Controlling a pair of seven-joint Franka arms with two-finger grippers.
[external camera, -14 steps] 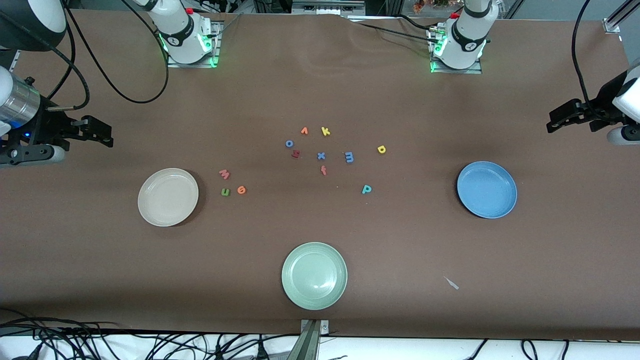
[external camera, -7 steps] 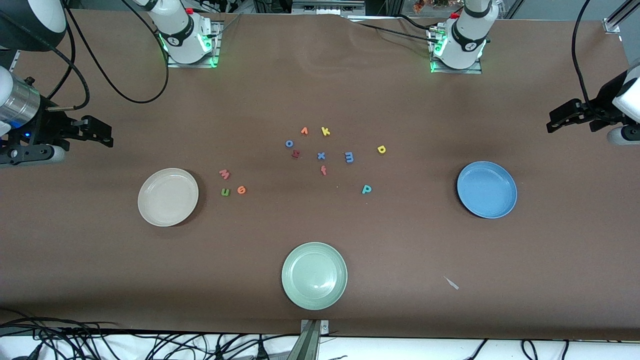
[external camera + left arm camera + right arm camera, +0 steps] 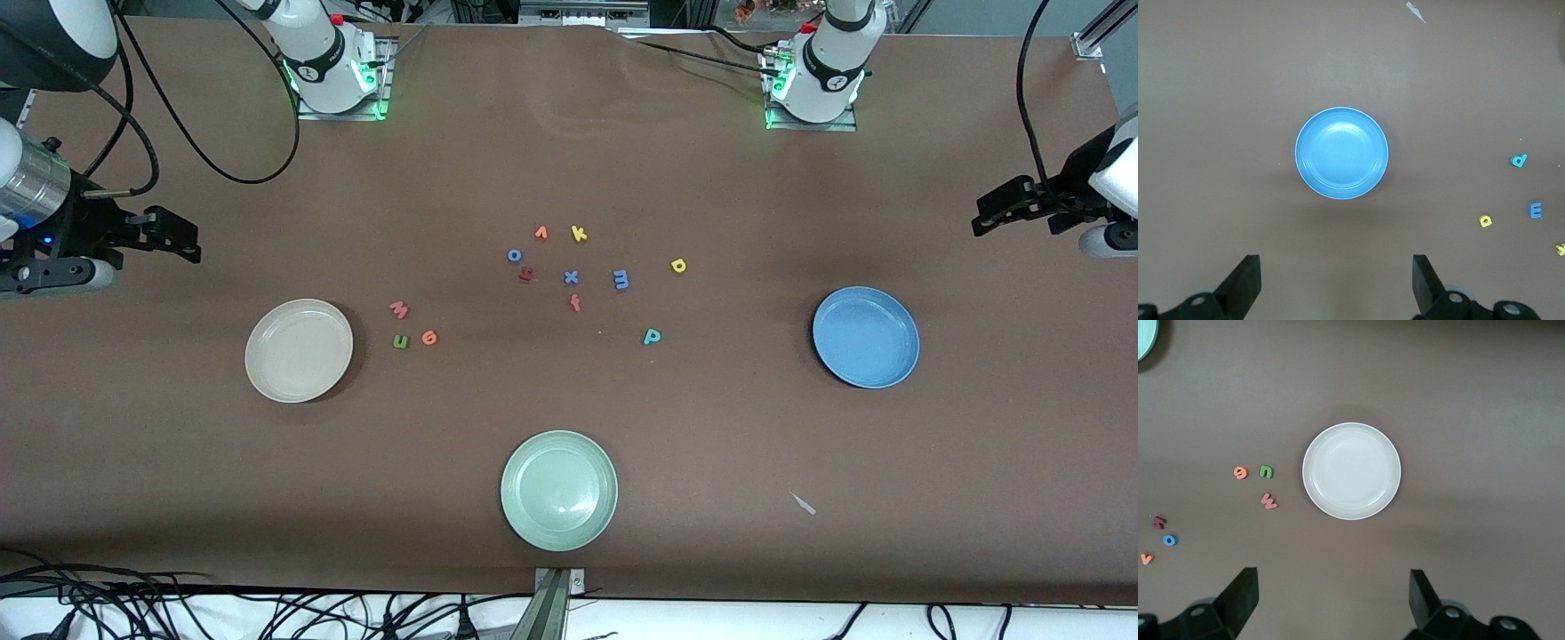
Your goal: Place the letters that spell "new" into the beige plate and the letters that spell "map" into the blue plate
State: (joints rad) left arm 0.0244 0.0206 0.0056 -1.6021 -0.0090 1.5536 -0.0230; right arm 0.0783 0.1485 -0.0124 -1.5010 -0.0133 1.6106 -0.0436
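Note:
The beige plate [image 3: 302, 350] [image 3: 1351, 471] lies toward the right arm's end. Beside it are the pink "w" [image 3: 399, 309] [image 3: 1269, 501], green "n" [image 3: 401, 340] [image 3: 1266, 471] and orange "e" [image 3: 429, 337] [image 3: 1240, 473]. The blue plate [image 3: 866, 337] [image 3: 1341, 162] lies toward the left arm's end. Between the plates lie the blue "m" [image 3: 621, 279] [image 3: 1535, 211], yellow "a" [image 3: 678, 265] [image 3: 1485, 221] and teal "p" [image 3: 652, 336] [image 3: 1519, 160]. My right gripper [image 3: 182, 236] [image 3: 1333, 587] hangs open over bare table near the beige plate. My left gripper [image 3: 987, 213] [image 3: 1337, 273] hangs open near the blue plate.
A pale green plate [image 3: 558, 490] sits nearest the front camera. Mid-table lie an orange "v" [image 3: 540, 233], yellow "k" [image 3: 579, 234], blue "o" [image 3: 514, 255], blue "x" [image 3: 571, 276], a red "f" [image 3: 575, 303] and another red letter [image 3: 526, 274]. A white scrap [image 3: 805, 503] lies near the front.

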